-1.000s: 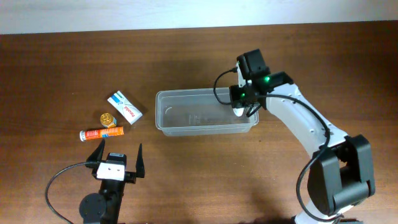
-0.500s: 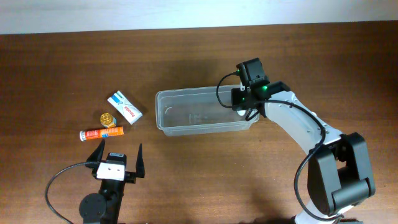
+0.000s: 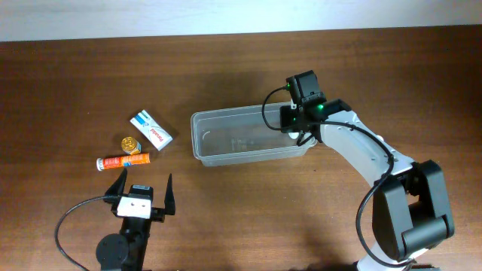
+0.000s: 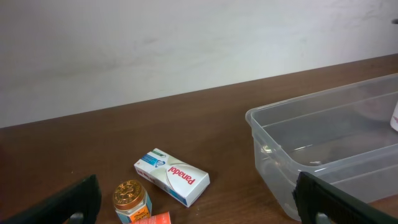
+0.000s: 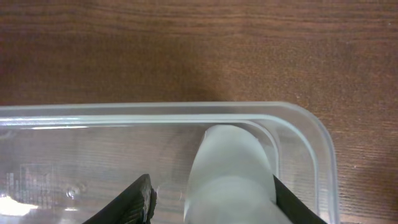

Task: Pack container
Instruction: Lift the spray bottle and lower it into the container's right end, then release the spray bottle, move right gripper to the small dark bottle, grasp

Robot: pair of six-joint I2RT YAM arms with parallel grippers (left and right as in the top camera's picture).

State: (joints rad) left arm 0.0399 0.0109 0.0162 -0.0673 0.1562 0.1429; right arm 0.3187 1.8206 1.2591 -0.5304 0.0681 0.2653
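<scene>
The clear container (image 3: pixel 226 114) lies mid-table, and its right end fills the right wrist view (image 5: pixel 155 111). A white bottle (image 5: pixel 230 168) stands inside that right end. My right gripper (image 3: pixel 295 134) is lowered into the container around the bottle (image 3: pixel 292 136); the jaws (image 5: pixel 211 186) are open, the left finger (image 5: pixel 140 199) apart from the bottle and the right one against it. My left gripper (image 3: pixel 145 179) hangs wide open near the front left, holding nothing (image 4: pixel 198 208).
Left of the container lie a white Panadol box (image 3: pixel 151 129) (image 4: pixel 172 177), a small gold-lidded jar (image 3: pixel 130 142) (image 4: pixel 131 198) and an orange tube (image 3: pixel 123 161) (image 4: pixel 155 218). The table's far edge meets a pale wall (image 4: pixel 186 43).
My right gripper came down slightly left into the container's right end and its jaws parted off the white bottle. The container shifted slightly right. The left arm stayed still.
</scene>
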